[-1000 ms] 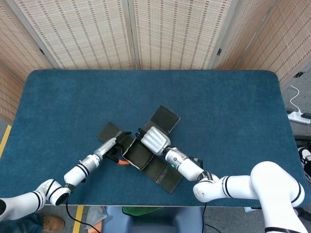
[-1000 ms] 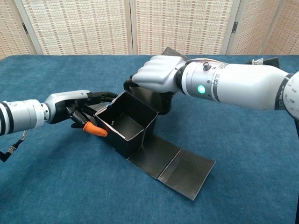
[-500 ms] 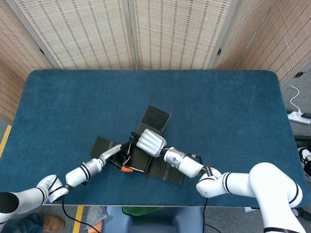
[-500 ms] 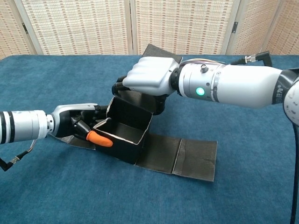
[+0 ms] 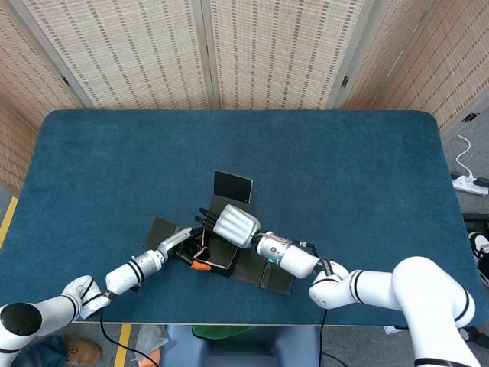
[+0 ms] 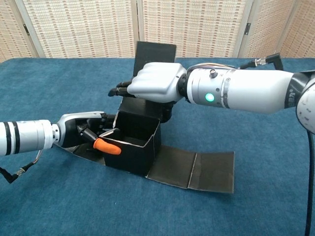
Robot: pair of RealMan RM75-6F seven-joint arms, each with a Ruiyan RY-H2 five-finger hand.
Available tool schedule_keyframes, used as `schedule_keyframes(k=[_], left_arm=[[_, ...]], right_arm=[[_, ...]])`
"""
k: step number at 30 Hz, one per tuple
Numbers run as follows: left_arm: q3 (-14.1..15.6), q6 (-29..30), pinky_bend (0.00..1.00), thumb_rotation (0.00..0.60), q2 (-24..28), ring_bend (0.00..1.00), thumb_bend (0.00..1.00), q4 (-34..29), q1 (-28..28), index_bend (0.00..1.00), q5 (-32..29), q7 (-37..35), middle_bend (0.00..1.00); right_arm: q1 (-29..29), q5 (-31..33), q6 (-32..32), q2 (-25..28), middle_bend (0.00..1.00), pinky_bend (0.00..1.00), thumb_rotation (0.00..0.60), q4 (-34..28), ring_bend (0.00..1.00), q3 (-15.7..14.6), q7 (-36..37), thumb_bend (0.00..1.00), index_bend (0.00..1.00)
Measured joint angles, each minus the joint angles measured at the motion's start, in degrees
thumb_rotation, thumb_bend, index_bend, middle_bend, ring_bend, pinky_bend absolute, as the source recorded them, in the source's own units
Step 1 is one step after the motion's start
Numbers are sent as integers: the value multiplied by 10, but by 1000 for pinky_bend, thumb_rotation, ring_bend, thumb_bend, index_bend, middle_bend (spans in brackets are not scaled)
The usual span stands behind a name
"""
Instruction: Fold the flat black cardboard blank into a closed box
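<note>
While the half-formed black box (image 5: pixel 216 252) sat near the front edge of the blue desk (image 5: pixel 344 176), the head view showed one cardboard blank only, one panel (image 5: pixel 232 186) raised behind the box and flat panels trailing to its right. Two hands met at it: the left hand (image 5: pixel 179 243) at its left wall, the right hand (image 5: pixel 232 225) above its rear.

From the chest view, the left hand (image 6: pixel 83 133) gripped the near-left wall, an orange fingertip (image 6: pixel 107 146) hooked over the rim, probably to hold that wall upright. The right hand (image 6: pixel 152 84) hovered flat, fingers (image 6: pixel 119 91) extended together, holding nothing, seemingly having just let go of the rear panel (image 6: pixel 155 51).
</note>
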Motion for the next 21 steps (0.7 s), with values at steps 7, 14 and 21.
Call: schedule_keyframes(k=[7,14,21], left_arm=[[-1,1,890,600,8,643,156,-14,0,290,-12,13,234],[-4,7,890,600,39,644,156,-50,5,289,-26,10,247],[-1,15,890,600,88,643,162,-85,11,351,-31,-5,315]], right_arm=[[-11,34,-10,46,0,1000,600,-61,648,4,-17,281,0],[-54,24,28,117,0,1000,600,-158,642,3,32,279,0],[-132,-40,139,185,0,1000,600,-211,648,3,173,280,0]])
